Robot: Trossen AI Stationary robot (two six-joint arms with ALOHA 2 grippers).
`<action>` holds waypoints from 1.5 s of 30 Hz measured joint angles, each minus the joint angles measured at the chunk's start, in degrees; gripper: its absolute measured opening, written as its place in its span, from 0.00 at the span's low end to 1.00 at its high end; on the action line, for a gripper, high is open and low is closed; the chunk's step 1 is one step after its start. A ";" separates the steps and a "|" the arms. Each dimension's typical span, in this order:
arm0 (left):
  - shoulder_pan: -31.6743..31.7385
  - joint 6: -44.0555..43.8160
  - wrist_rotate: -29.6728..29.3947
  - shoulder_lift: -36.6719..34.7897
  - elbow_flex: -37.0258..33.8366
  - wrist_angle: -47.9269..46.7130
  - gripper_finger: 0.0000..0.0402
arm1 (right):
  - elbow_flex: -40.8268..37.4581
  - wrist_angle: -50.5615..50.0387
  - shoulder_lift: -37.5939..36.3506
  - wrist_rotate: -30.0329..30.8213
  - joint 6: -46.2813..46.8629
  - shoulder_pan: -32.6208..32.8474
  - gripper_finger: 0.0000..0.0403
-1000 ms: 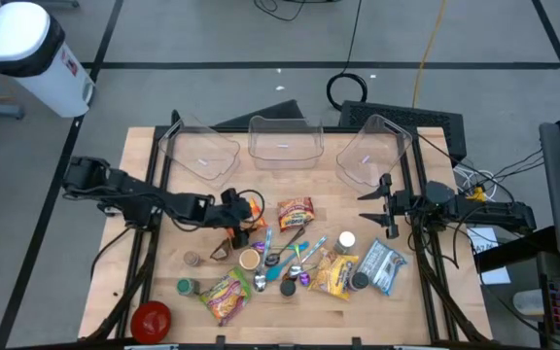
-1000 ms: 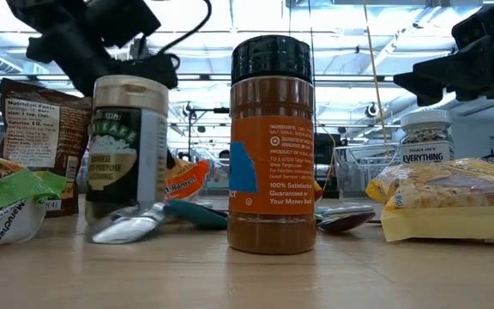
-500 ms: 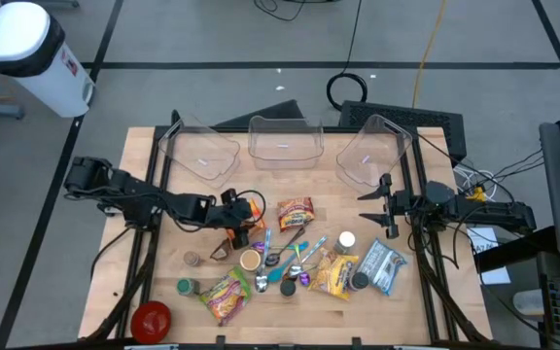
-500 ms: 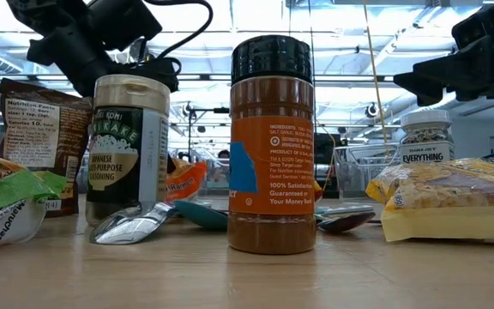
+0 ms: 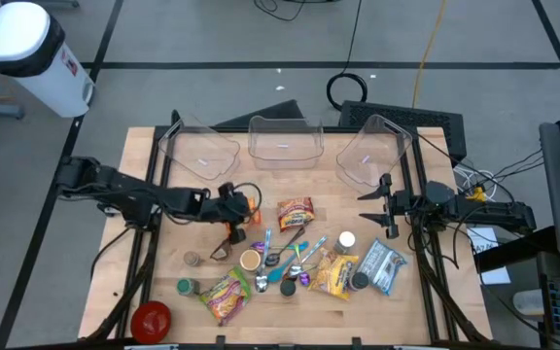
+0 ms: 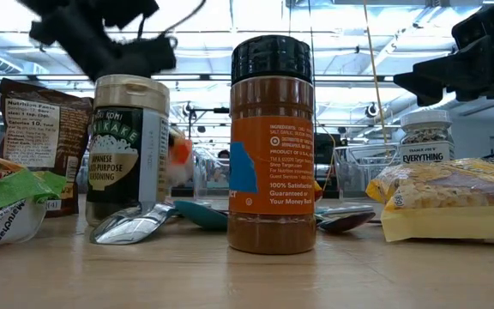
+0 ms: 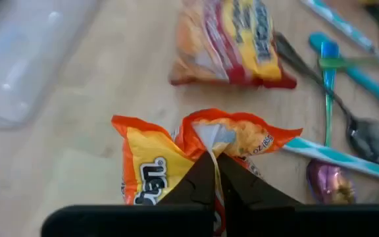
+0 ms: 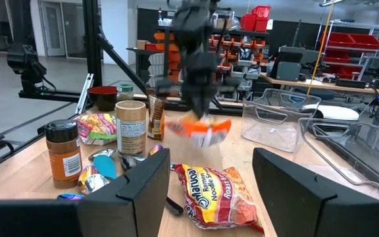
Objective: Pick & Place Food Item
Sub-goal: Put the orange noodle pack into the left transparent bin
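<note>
1. The left end effector is now pinched fully shut on the crinkled orange-and-yellow plastic snack packet; a second ago its fingers were standing wide apart over that packet.
2. The packet is sitting in the middle of the light wooden table, a little toward the left edge, and in the right wrist view it is hanging clear of the tabletop, so the lift seems to be starting, though motion blur makes that hard to confirm.
3. The grip is falling on the packet's gathered centre, with both orange ends flaring out to either side.
4. Judging by this, the pick is done and the carry to one of the three clear plastic bins along the far edge is what remains.
5. The right end effector is waiting near the right edge, fingers partly apart and holding nothing.
6. The red-and-yellow ramen noodle packet is lying just beside the held one, untouched.
</note>
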 joint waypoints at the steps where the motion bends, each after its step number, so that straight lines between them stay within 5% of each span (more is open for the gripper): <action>1: 0.32 0.15 -0.50 -1.09 1.45 -1.61 0.04 | 0.01 0.00 0.01 0.00 0.00 0.00 0.52; 8: 2.43 7.68 -8.76 -8.36 12.77 -19.75 0.02 | -0.01 0.00 -0.01 0.00 0.00 0.00 0.52; 16: 9.66 13.47 -33.18 -11.33 20.28 -36.67 0.02 | 0.01 0.00 -0.01 0.00 0.00 -0.01 0.52; 22: 21.94 15.46 -33.03 -11.32 15.80 -37.22 0.03 | 0.02 0.00 -0.01 0.00 0.00 0.00 0.52; 31: 37.51 35.14 -33.35 -6.91 3.69 -21.42 0.01 | 0.01 0.00 -0.01 0.00 0.00 0.00 0.52; 45: 47.06 63.35 -32.40 2.18 -0.57 -6.84 0.01 | 0.01 0.00 -0.01 0.00 0.00 0.00 0.52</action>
